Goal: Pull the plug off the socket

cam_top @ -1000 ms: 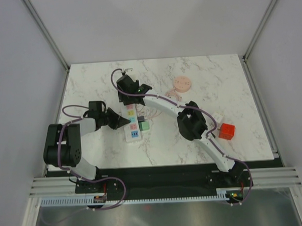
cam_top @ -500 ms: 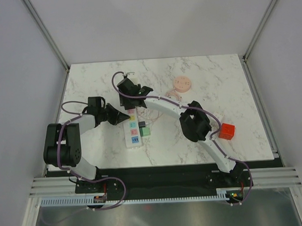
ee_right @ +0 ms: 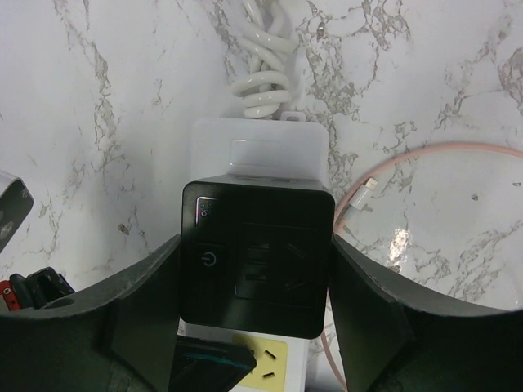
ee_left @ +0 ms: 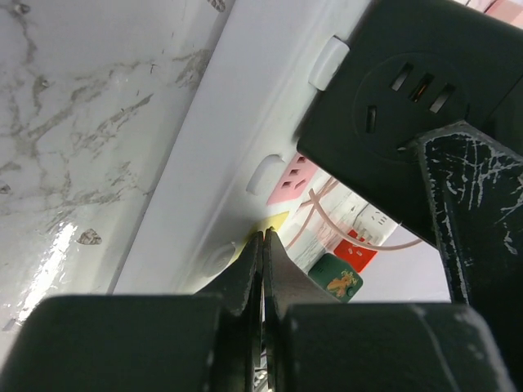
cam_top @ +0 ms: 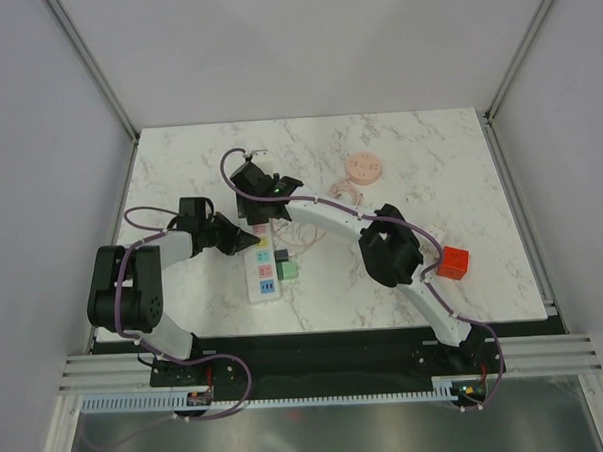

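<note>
The white power strip (cam_top: 264,278) lies left of the table's middle, with small pink, green and blue outlets; its coiled white cord (ee_right: 265,77) leaves the far end. A black square plug (ee_right: 257,261) sits on the strip's far end (ee_right: 257,147). My right gripper (cam_top: 263,201) (ee_right: 256,253) is shut on that plug, one finger on each side. My left gripper (cam_top: 252,243) (ee_left: 264,237) is shut and empty, its tip on the strip beside a yellow outlet (ee_right: 265,359). The plug also shows in the left wrist view (ee_left: 409,106).
A green plug block (cam_top: 287,272) lies against the strip's right side. A round pink disc (cam_top: 364,166) with a thin pink cable (ee_right: 409,159) is behind and right. A red cube (cam_top: 453,262) sits at the right, by my right arm.
The strip's near end and the green block have slid a little toward the near edge. My left gripper's tip stayed at the strip. My right gripper shifted slightly toward the near edge.
</note>
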`<action>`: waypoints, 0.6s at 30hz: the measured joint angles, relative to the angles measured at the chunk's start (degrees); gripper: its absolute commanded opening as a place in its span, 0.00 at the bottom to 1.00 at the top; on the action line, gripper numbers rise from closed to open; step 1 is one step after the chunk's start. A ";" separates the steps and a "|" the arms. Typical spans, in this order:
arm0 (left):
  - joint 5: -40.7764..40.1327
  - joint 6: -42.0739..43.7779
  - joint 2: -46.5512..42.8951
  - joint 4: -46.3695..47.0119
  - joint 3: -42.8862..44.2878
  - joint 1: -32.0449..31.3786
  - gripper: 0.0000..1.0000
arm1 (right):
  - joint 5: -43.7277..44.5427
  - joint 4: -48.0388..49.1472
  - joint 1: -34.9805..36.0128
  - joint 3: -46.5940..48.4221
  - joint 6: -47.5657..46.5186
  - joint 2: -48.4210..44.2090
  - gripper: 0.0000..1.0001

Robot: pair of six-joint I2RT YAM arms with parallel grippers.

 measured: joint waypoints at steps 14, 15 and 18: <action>1.25 -0.59 0.09 -0.39 -0.39 -0.46 0.02 | 0.87 -3.10 0.07 -0.90 1.75 -1.33 0.00; 1.25 -0.59 0.09 -0.39 -0.39 -0.46 0.02 | 0.87 -3.17 0.07 -0.83 1.75 -1.33 0.00; 1.29 -0.61 0.11 -0.37 -0.39 -0.48 0.02 | 1.14 -3.30 0.17 -0.79 1.51 -1.36 0.00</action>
